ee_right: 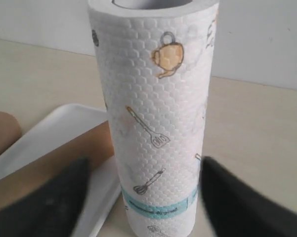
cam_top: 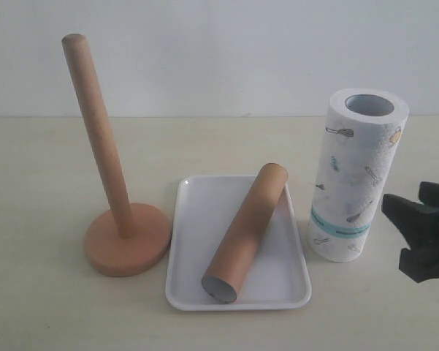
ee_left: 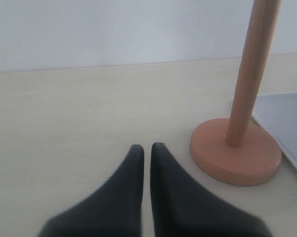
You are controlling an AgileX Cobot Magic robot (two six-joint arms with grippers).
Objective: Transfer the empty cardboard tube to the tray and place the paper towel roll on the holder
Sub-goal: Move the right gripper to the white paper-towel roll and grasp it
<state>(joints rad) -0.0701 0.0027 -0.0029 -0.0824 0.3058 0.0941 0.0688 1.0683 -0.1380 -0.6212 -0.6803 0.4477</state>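
Observation:
The empty cardboard tube (cam_top: 247,232) lies slantwise inside the white tray (cam_top: 193,241), its grey open end toward the front. The paper towel roll (cam_top: 356,179) stands upright on the table just right of the tray. Left of the tray stands the wooden holder (cam_top: 126,240) with its pole bare. My right gripper (cam_top: 413,219) is at the roll's right side; in the right wrist view it (ee_right: 146,165) is open, with the roll (ee_right: 155,123) between its two fingers. My left gripper (ee_left: 147,148) is shut and holds nothing, well above the table in front of the holder.
A pale wall runs along the back of the beige table (cam_top: 44,183). A corner of the tray (ee_left: 286,123) shows beyond the holder in the left wrist view. The tray's rim (ee_right: 54,128) and the tube (ee_right: 54,163) lie well away from the right fingers.

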